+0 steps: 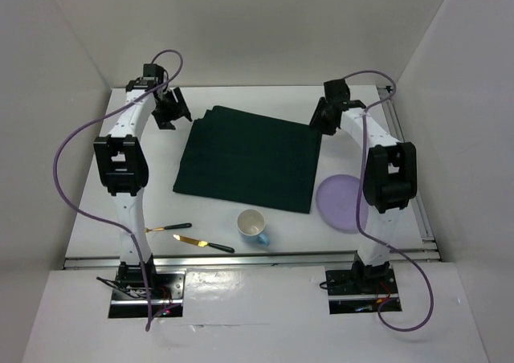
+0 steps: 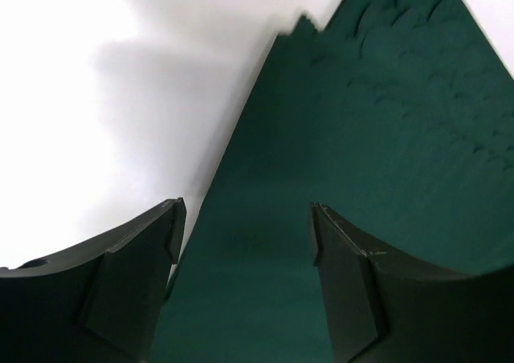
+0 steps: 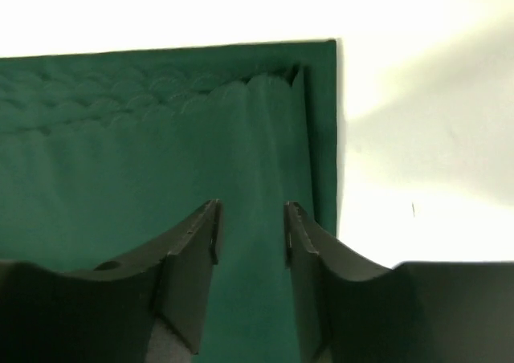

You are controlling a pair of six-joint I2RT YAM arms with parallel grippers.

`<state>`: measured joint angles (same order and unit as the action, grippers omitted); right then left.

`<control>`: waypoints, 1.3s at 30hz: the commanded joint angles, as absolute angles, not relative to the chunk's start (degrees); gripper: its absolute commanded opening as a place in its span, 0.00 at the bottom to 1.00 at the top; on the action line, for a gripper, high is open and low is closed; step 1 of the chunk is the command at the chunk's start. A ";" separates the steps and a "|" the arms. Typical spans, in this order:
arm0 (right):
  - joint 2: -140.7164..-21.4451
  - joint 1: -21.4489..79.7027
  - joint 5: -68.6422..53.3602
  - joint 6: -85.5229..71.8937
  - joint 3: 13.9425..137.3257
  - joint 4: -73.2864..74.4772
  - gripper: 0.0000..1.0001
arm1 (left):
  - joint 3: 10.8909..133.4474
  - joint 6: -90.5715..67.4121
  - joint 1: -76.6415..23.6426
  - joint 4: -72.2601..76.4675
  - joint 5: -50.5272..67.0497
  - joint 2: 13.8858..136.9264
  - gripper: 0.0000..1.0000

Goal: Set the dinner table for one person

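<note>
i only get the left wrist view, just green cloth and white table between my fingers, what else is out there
observer: a lilac plate lies on the dinner table, just right of the green mat's near right corner.
operator: any cutlery
observer: a knife and a fork, both black-handled, lie near the front left, in front of the mat.
operator: and the other arm
observer: the right gripper is at the mat's far right corner, jaws apart over the cloth's folded edge.
</note>
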<state>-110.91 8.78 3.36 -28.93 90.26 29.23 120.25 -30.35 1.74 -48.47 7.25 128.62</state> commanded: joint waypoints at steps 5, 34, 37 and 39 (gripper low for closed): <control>-116.36 8.88 3.60 -27.33 95.98 32.43 0.49 | 127.70 -28.13 -0.34 -46.42 8.35 137.37 0.83; -127.44 7.29 6.33 -23.47 104.60 34.02 0.32 | 132.28 -29.09 -1.49 -37.62 15.64 144.23 0.00; -126.92 7.29 5.36 -23.47 103.97 32.70 0.04 | 131.75 -29.62 -1.49 -37.62 16.17 142.83 0.00; -125.78 7.29 5.97 -23.47 103.97 32.09 0.00 | 130.09 -29.62 -1.49 -37.10 16.70 140.73 0.00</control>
